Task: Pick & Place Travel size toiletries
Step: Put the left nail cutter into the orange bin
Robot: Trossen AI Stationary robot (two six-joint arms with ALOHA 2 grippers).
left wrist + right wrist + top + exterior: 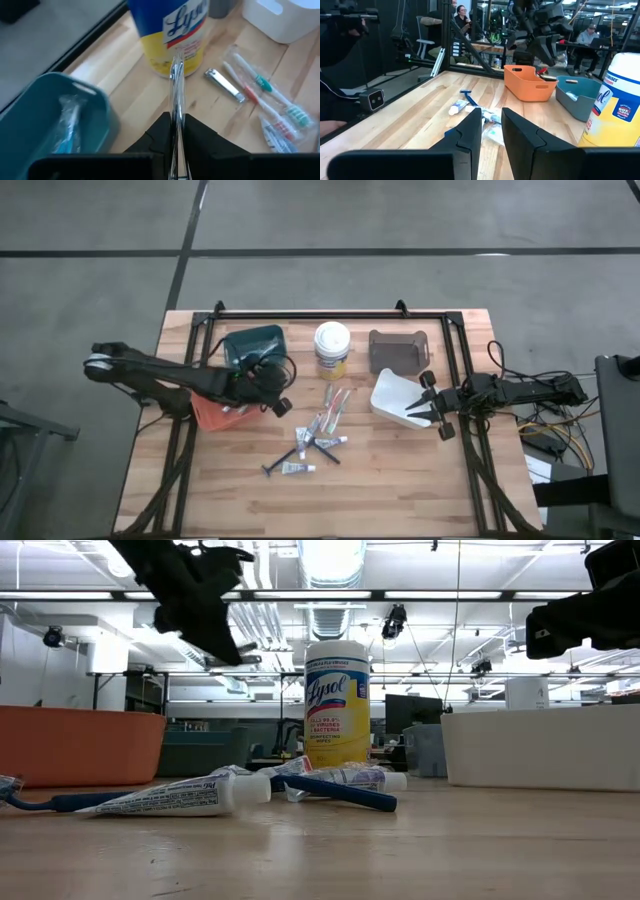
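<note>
Travel-size toiletries [318, 435] lie loosely heaped at the middle of the pale wooden table [400, 480], near of the tall white wipes tub with a yellow label [332, 350]. Four small bins ring them: teal [252, 343] and grey [398, 350] at the far side, orange [208, 416] to the left, white [392, 395] to the right.

The left gripper [177, 122] hangs between the teal and orange bins, pinched tight on a thin item in clear, shiny plastic wrap seen edge-on. The right gripper [491, 131] waits by the white bin, its fingers narrowly parted and empty.

The soft white squeeze tubes [180, 797] look light and yielding, best gripped across the middle. The blue-handled razors [335, 790] and slim wrapped toothbrushes [265, 95] seem stiff but slippery, so taking them mid-handle suits. A flat metal nail clipper [224, 85] lies close to the tub, low and probably hard to pinch.
</note>
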